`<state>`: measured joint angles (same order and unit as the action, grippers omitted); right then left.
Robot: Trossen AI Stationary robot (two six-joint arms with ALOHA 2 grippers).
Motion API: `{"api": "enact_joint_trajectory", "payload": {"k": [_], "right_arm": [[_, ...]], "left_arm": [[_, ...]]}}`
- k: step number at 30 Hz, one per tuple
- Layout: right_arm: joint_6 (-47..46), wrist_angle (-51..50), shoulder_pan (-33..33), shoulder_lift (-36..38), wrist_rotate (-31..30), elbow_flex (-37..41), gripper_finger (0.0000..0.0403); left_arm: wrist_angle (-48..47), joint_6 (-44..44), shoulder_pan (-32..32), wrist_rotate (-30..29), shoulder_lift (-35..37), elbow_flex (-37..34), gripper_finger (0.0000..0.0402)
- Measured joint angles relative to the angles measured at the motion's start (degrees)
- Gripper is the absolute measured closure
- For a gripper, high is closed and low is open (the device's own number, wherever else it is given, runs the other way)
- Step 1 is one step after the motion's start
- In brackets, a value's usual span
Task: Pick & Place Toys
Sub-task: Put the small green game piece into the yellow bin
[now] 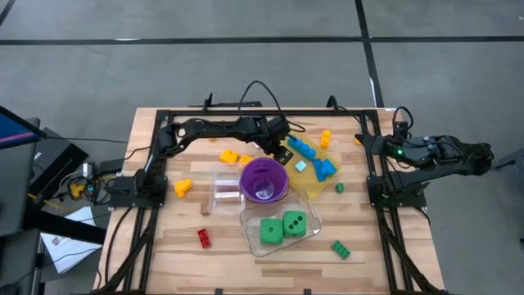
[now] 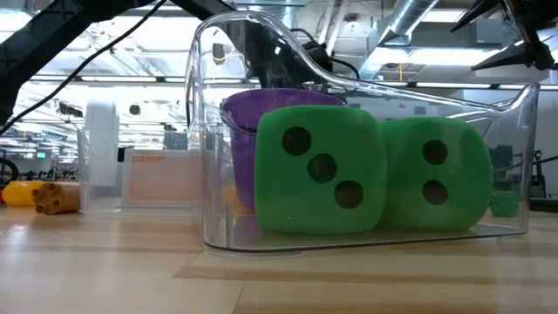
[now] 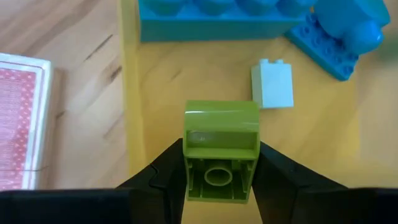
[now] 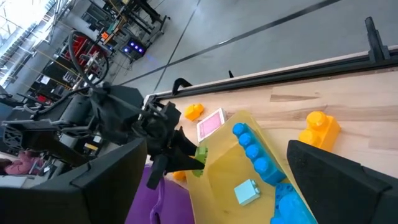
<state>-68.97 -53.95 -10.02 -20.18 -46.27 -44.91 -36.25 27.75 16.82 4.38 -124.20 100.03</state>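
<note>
The left tool (image 3: 217, 177) is pinching a small olive-green plastic brick (image 3: 221, 149) just above the translucent yellow tray (image 3: 186, 81), near a long blue brick (image 3: 211, 18). The right tool (image 1: 364, 141), fingers spread, is waiting at the wooden surface's (image 1: 164, 246) right edge.

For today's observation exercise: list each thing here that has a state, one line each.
left gripper: shut on the green brick, above the yellow tray.
right gripper: open, waiting at the table's right edge.
purple cup: upright.
clear tub: holds two green dice.
</note>
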Motion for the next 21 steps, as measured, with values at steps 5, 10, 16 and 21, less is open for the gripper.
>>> {"api": "enact_joint_trajectory", "payload": {"k": [5, 10, 16, 21], "right_arm": [[0.0, -0.24, 0.0, 0.0, 0.21, 0.0, 0.0023], [-0.01, -1.06, -0.01, 0.0, 0.31, 0.0, 0.0023], [-0.01, -1.28, 0.0, 0.0, 0.32, 0.0, 0.0023], [0.04, -1.41, -0.02, 0.0, 0.1, 0.0, 0.0023]], "left_arm": [[0.48, 0.17, 0.94, 0.01, 0.04, 0.02, 0.0263], [0.66, 0.17, 1.31, -0.02, 0.04, 0.02, 0.0248], [2.12, 0.17, 1.27, 0.0, 0.04, 0.02, 0.0233], [2.49, 0.17, 1.27, -0.02, 0.04, 0.02, 0.0236]]}}
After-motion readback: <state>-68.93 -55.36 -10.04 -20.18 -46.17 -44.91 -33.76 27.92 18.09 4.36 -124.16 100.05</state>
